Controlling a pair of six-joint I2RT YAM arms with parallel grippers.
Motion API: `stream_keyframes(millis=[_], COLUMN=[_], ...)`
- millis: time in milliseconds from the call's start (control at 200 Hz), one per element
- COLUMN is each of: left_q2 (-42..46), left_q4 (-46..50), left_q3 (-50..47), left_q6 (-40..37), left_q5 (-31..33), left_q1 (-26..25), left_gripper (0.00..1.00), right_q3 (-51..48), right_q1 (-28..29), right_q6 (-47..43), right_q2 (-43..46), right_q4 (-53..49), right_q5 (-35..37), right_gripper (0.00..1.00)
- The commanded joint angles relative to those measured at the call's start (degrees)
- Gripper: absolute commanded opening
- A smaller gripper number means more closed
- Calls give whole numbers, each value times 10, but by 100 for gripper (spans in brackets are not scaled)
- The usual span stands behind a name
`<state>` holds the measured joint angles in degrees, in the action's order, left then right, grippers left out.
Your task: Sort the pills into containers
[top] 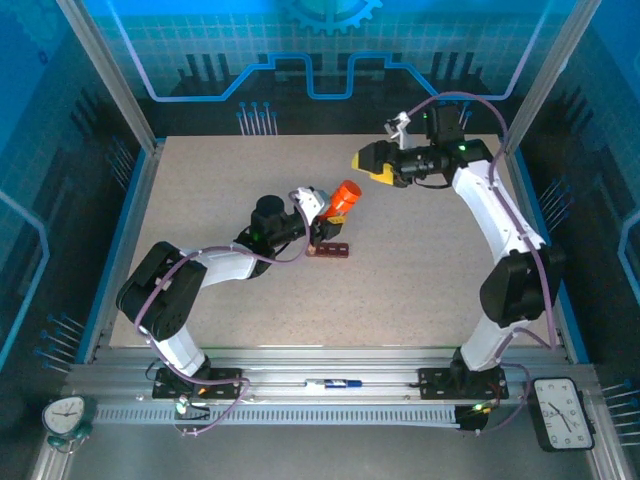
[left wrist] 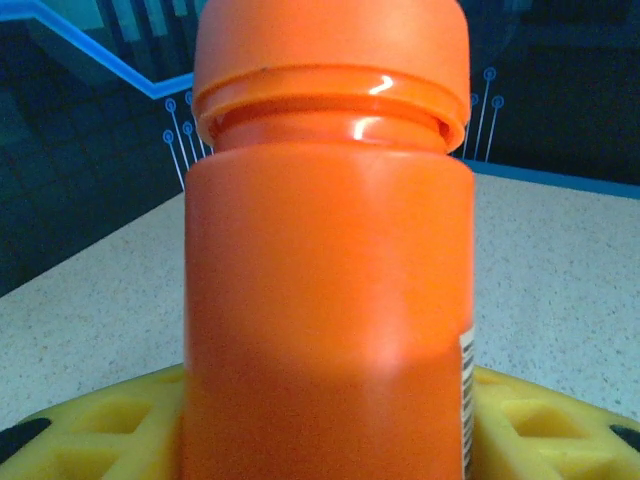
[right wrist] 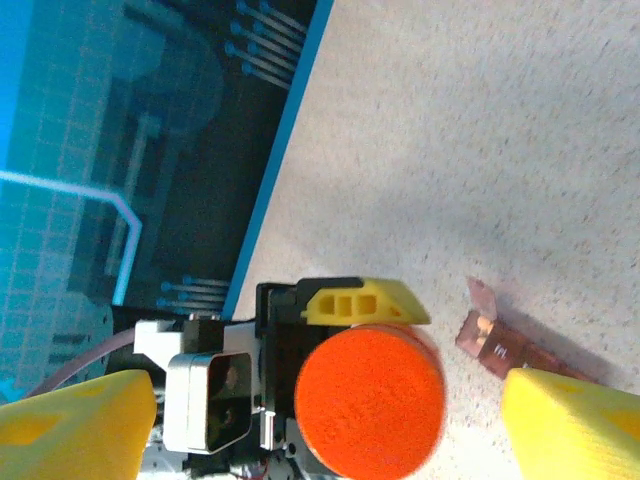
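The orange bottle [left wrist: 330, 300] is clamped by the left fingers [left wrist: 110, 425]. The containers [top: 331, 250] are seen on the worktop [top: 420, 270] just beside them. The right fingers [right wrist: 575, 425] are spread wide apart.

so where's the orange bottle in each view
top external: orange bottle just right of centre, tilted, up-picture from the dark red-brown bar
left wrist: orange bottle dead centre, close up, cap at the top
right wrist: orange bottle bottom centre, seen end-on, with the bar to its right
shared landmark: the speckled table under it
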<state>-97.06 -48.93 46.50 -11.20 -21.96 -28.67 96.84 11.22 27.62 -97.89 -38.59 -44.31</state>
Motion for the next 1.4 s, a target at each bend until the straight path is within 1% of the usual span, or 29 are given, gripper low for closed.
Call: stream_keyframes(millis=[0,95,165,210,270,375,490,590,1021,1191,1311,1391], left_q2=[13,15,16,16,16,13,11,10,14,15,15,15], left_q4=[-64,-89,-98,-100,-101,-109,-116,-115,-105,-105,-104,-102], left_q3=[11,11,15,18,21,26,32,35,36,36,37,37], left_q6=[50,91,116,128,142,164,184,190,185,184,182,180], left_q5=[-13,-20,-33,-43,-54,-72,-85,-89,-92,-93,-93,-95], left_q1=[-1,-1,-1,-1,0,0,-1,-1,0,0,0,0], left_gripper=[21,21,21,21,21,21,21,21,21,21,21,21], right_q3=[-59,-123,-146,-148,-144,-117,-93,-77,-39,-43,-42,-44], right_q1=[-15,-21,-22,-20,-16,-4,15,27,64,68,68,68], right_q6=[57,82,71,55,25,-38,-79,-101,-154,-154,-152,-151], right_q2=[53,92,108,114,116,113,101,90,55,51,47,45], right_q4=[128,236,274,277,260,193,142,113,41,38,35,35], right_q5=[4,0,-5,-7,-5,25,53,67,89,85,83,79], right_gripper=[89,88,87,86,86,88,88,88,86,80,69,60])
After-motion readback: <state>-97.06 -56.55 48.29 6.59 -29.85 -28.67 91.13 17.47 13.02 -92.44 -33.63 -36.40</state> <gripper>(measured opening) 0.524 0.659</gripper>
